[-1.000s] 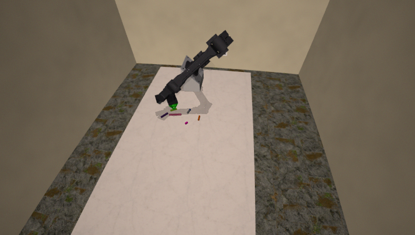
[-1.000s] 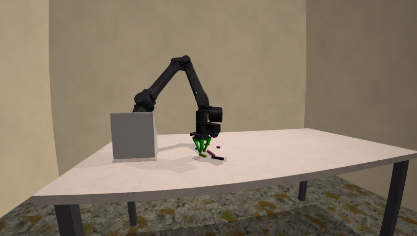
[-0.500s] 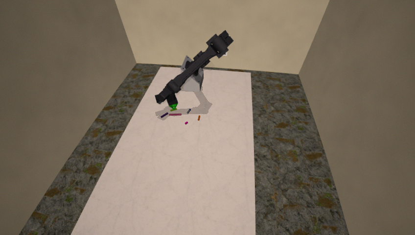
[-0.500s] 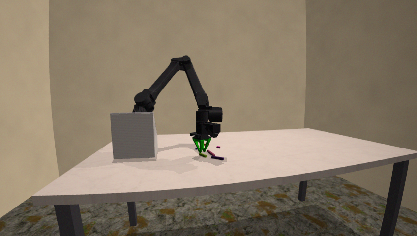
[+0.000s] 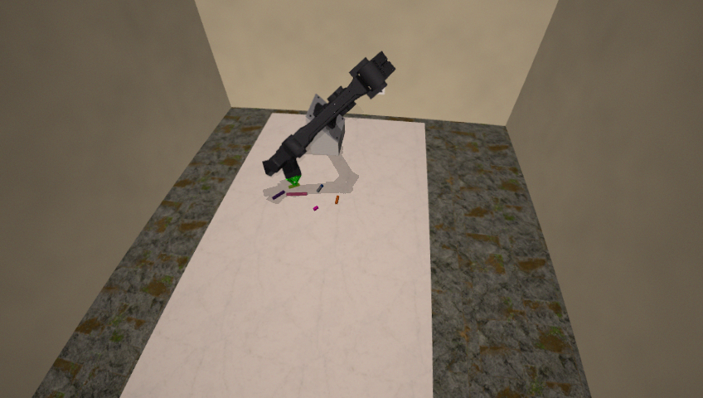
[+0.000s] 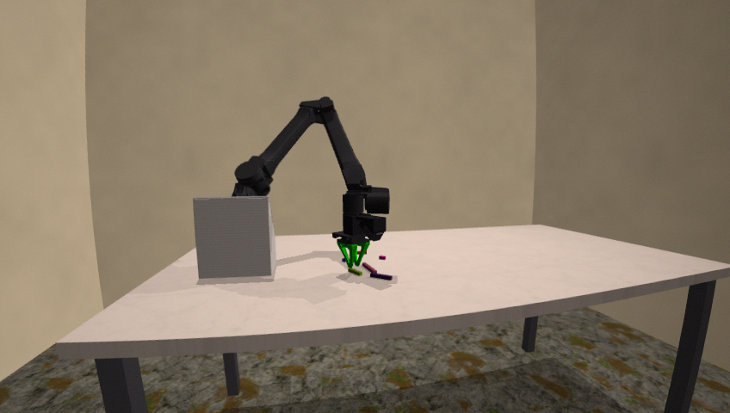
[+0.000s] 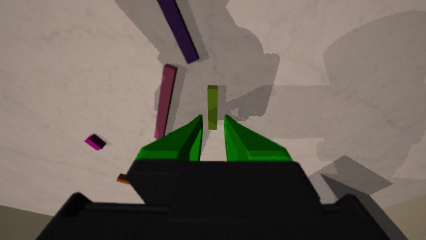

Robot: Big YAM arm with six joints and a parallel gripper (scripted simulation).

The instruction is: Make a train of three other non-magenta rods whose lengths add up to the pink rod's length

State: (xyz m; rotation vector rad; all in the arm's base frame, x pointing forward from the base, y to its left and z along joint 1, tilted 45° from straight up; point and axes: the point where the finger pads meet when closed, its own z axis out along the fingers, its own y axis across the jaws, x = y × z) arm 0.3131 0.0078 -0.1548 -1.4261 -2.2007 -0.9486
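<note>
A lime rod (image 7: 212, 102) (image 5: 293, 186) (image 6: 355, 271) lies flat on the white table (image 5: 305, 295). My gripper (image 7: 213, 119) (image 5: 294, 181) (image 6: 354, 264) hangs low over its near end. The green fingers stand a little apart, wider than the rod, and do not press on it. The pink rod (image 7: 165, 100) (image 5: 296, 193) (image 6: 369, 267) lies just left of the lime one. A purple rod (image 7: 178, 30) (image 5: 278, 194) (image 6: 381, 276) lies beyond the pink one. A magenta rod (image 7: 95, 141) (image 5: 315, 208) (image 6: 381, 257) and an orange rod (image 5: 336, 199) (image 7: 121, 178) lie apart. A small dark rod (image 5: 319, 187), grey or blue, lies near the arm's shadow.
The arm's grey base box (image 5: 325, 143) (image 6: 232, 237) stands at the table's far end, close behind the rods. The table's left edge (image 5: 246, 162) is near the purple rod.
</note>
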